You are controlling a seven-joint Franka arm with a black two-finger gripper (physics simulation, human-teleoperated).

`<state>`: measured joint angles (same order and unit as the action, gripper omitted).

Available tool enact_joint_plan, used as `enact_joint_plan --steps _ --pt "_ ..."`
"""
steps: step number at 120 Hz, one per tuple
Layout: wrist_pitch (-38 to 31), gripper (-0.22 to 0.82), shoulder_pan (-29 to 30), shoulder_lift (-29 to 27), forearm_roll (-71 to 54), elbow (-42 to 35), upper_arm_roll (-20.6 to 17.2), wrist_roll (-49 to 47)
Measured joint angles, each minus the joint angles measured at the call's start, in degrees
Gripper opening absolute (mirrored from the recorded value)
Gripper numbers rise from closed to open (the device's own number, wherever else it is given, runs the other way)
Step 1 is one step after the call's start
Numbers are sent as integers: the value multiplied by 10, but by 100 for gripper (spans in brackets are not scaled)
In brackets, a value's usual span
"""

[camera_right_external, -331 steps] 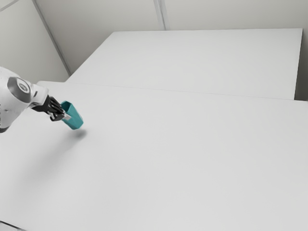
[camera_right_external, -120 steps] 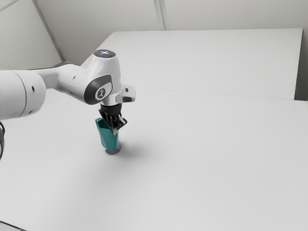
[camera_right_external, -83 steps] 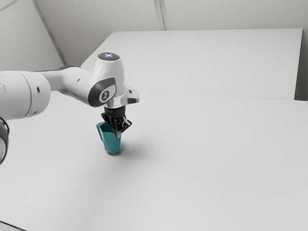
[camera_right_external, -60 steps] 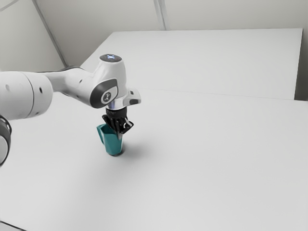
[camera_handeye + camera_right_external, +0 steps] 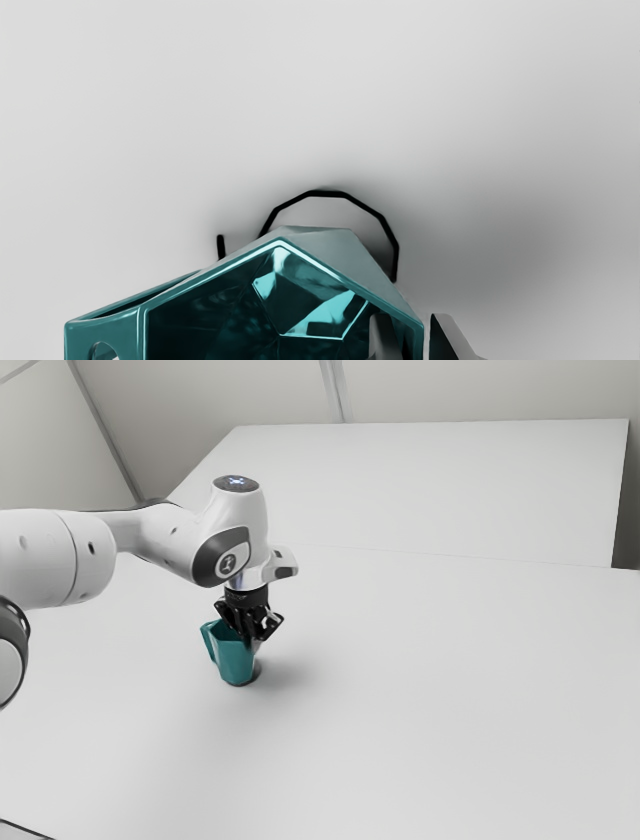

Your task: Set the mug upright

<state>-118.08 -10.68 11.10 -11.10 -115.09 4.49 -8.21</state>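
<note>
your black fingers (image 5: 255, 646) are clamped on the wall of the glossy teal faceted mug (image 5: 232, 660), one inside. it's nearly upright, low at the white bench (image 5: 420, 700), at eight o'clock in the exterior view.

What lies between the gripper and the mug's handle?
The mug's open mouth lies between the gripper and the handle, as the wrist view shows.

Mug (image 5: 234, 662) over table (image 5: 420, 680), exterior view's left, end effector (image 5: 253, 640) at rim, one finger (image 5: 384, 340) inside, one (image 5: 452, 337) outside
</note>
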Motion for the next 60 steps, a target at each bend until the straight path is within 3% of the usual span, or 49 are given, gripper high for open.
enact_joint_plan --steps 30,60 --pt "5 8 -1 -1 2 13 0 -11" --pt "18 15 -4 5 2 43 0 -19"
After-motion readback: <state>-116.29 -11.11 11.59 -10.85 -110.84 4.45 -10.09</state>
